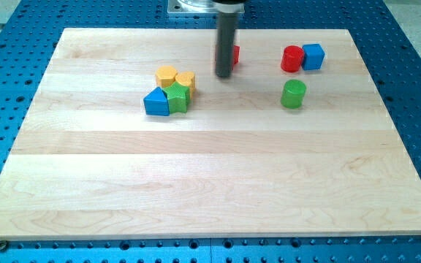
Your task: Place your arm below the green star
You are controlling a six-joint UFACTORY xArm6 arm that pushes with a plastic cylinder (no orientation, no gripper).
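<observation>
The green star [177, 96] lies left of the board's middle, near the view's top. It touches a blue block [156, 102] on its left and two yellow blocks above it, one [167, 75] and another [186, 80]. My tip [223, 75] stands to the right of and a little above the green star, apart from that cluster. A red block [235, 54] is partly hidden just behind the rod.
A red cylinder [292, 58] and a blue cube [313, 56] touch at the view's upper right. A green cylinder [294, 94] stands below them. The wooden board [210, 183] lies on a blue perforated table.
</observation>
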